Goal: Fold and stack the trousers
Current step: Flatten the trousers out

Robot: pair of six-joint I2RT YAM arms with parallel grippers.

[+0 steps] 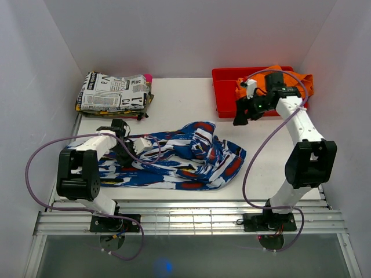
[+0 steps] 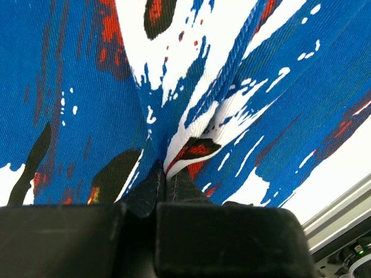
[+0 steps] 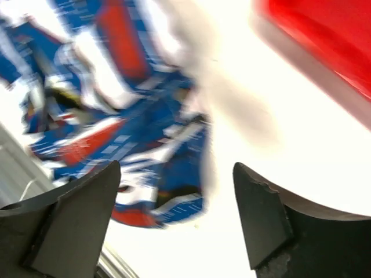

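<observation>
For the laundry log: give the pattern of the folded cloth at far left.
The folded cloth shows black-and-white newspaper print; top external view shows it best.

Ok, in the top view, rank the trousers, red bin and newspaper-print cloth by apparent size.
1. trousers, clearly largest.
2. red bin, though partly covered.
3. newspaper-print folded cloth.

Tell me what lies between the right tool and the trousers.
Nothing but a strip of bare table, shown in the top view; the open right tool hovers beside the red bin, apart from the trousers.
</observation>
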